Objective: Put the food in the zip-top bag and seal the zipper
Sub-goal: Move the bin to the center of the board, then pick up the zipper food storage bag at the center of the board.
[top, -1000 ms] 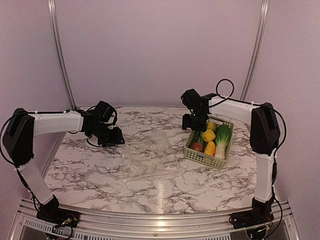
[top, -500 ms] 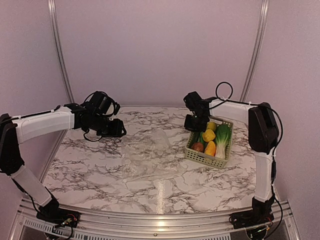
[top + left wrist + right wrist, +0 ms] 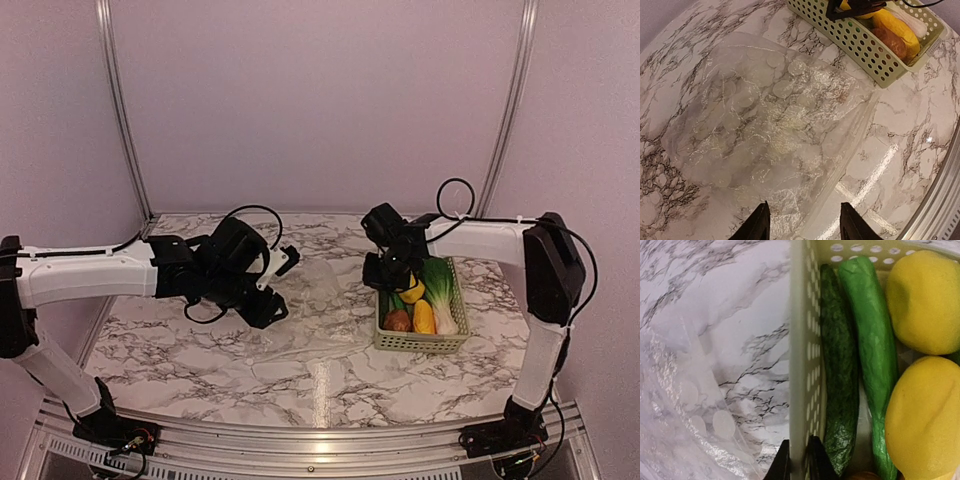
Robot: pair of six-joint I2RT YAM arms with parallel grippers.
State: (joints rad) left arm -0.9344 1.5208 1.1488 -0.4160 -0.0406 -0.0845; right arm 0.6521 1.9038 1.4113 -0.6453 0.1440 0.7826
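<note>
Two yellow foods cropped, right jaws barely visible pinching basket

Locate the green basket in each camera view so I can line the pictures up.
Top external: basket sits right of centre.
Left wrist: top right corner, cut off by the frame edge.
Right wrist: its slotted wall runs vertically through the middle, with food to its right.
Shared landmark: the clear zip-top bag, lying flat beside the basket in all three.
</note>
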